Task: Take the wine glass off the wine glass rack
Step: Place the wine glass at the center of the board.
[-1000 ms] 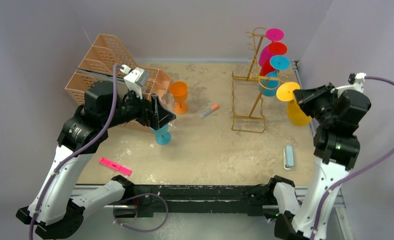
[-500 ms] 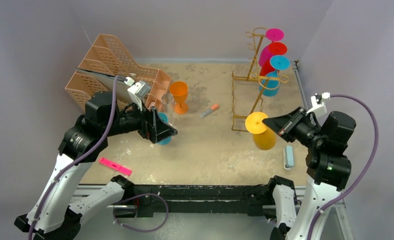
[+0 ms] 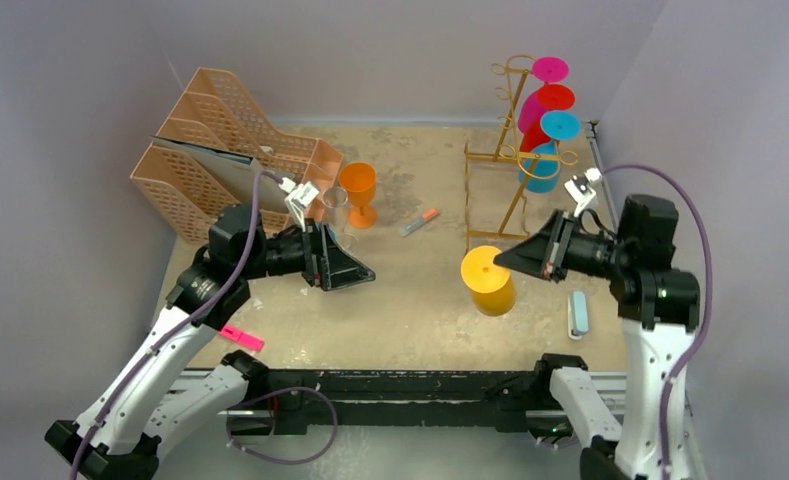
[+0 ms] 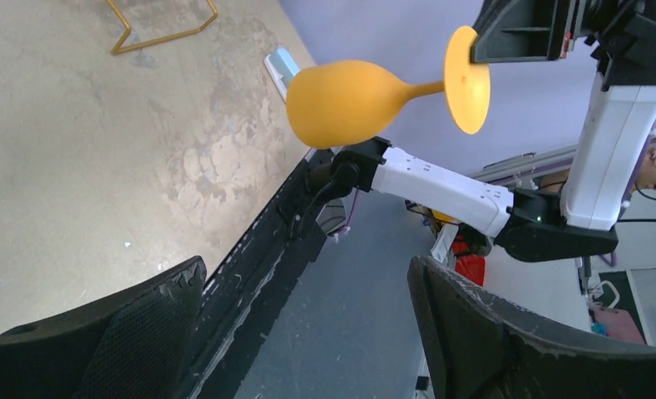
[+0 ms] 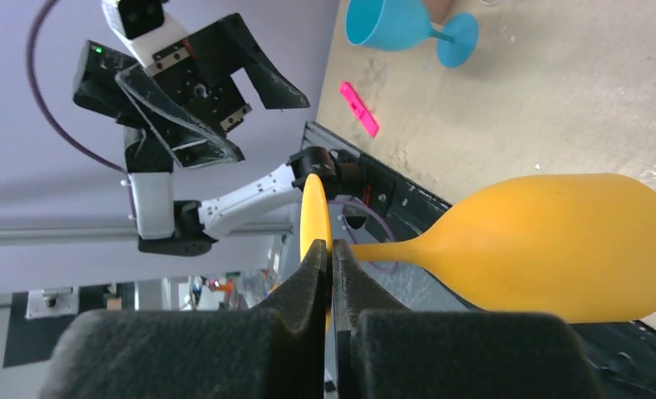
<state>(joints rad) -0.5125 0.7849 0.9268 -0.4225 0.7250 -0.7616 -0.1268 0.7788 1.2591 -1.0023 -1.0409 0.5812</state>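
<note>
Risk: your right hand (image 3: 504, 262) pinches yellow glass (image 3: 490, 288) by thin foot rim only; fast swing may twist it loose onto surface (image 3: 410, 305). Left hand (image 3: 358, 272) wide, empty.

left arm (image 3: 158, 352), right arm (image 3: 652, 350): white links, black joints, purple cables (image 3: 706, 265).
</note>
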